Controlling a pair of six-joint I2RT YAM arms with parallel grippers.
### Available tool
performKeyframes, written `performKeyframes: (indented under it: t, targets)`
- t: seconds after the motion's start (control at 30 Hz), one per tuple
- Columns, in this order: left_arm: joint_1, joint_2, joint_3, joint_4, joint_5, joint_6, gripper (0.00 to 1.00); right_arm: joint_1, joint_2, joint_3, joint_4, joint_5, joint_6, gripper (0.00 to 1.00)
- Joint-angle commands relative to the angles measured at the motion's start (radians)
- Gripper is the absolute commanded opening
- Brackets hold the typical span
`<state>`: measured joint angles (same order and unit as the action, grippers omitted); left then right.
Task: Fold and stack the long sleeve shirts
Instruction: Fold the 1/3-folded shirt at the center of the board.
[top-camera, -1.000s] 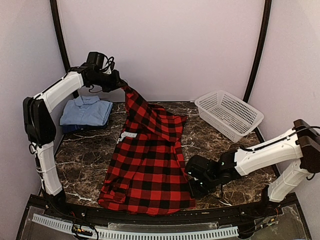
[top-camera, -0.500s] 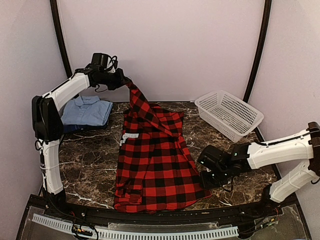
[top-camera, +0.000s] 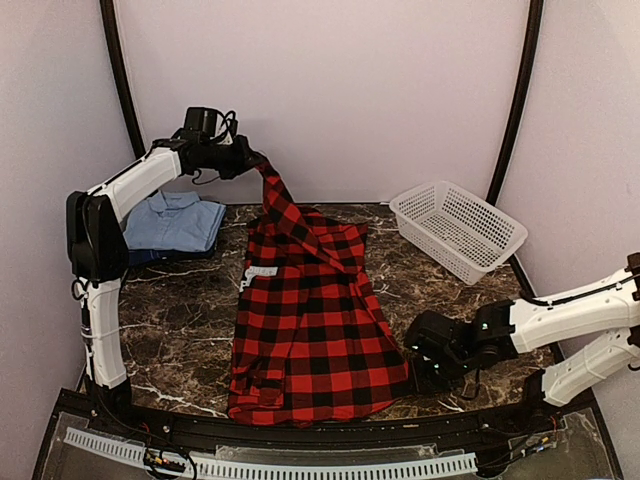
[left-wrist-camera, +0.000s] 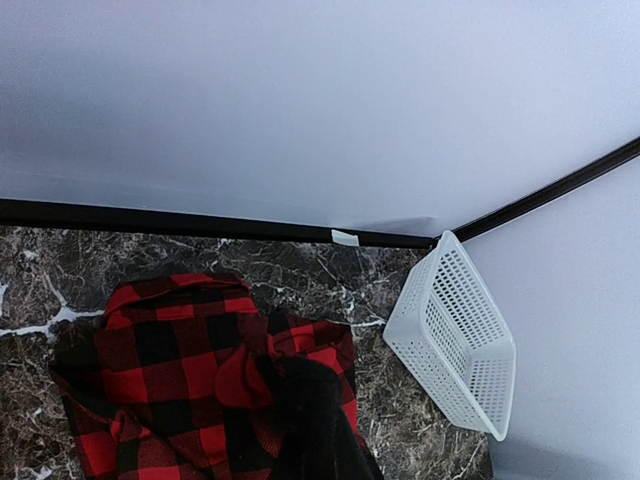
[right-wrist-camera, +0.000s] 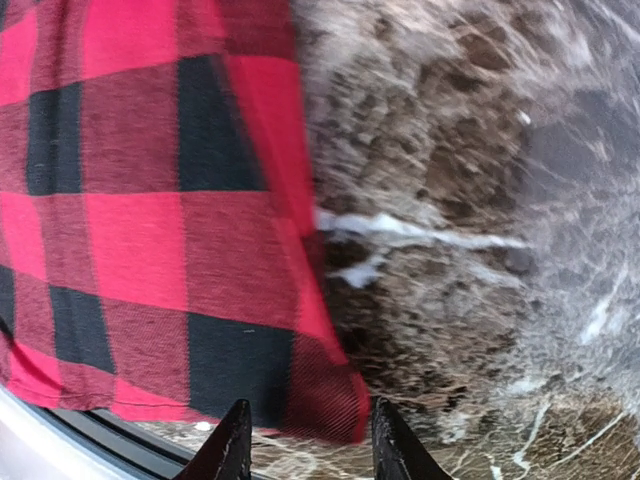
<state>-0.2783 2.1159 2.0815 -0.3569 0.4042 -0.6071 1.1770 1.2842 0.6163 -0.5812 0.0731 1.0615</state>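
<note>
Dark brown marble-patterned worktop fills the floor of a pale lilac-walled cell, with a white plastic mesh basket at its far right corner. Left of that basket the large red-and-black buffalo-check flannel shirt lies spread over the middle of the worktop, its hem towards the near edge. One part of it is drawn up in a taut strip to the left tool, which is clamped on the cloth high above the worktop, well apart from the basket and to its left. Farther left of the basket, beyond the flannel, a plain light blue folded collared shirt rests on a darker blue one, of which only an edge shows. Nearer than the basket, the right tool sits low, just beside the flannel's near right corner. In the right wrist view its two fingertips stand apart with the shirt's corner showing between them.
</note>
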Motion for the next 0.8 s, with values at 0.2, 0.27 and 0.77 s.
performKeyframes:
  t: [0.2, 0.27, 0.77]
  targets:
    - [0.005, -0.018, 0.035, 0.036, 0.016, -0.005, 0.0, 0.009, -0.051, -0.072, 0.014, 0.04, 0.103, 0.36]
    - [0.005, -0.017, 0.037, 0.038, 0.017, -0.007, 0.0, 0.01, -0.041, -0.061, 0.04, 0.045, 0.095, 0.33]
    - [0.011, -0.015, 0.116, 0.021, -0.008, 0.029, 0.0, 0.106, 0.093, 0.258, -0.062, 0.13, -0.055, 0.0]
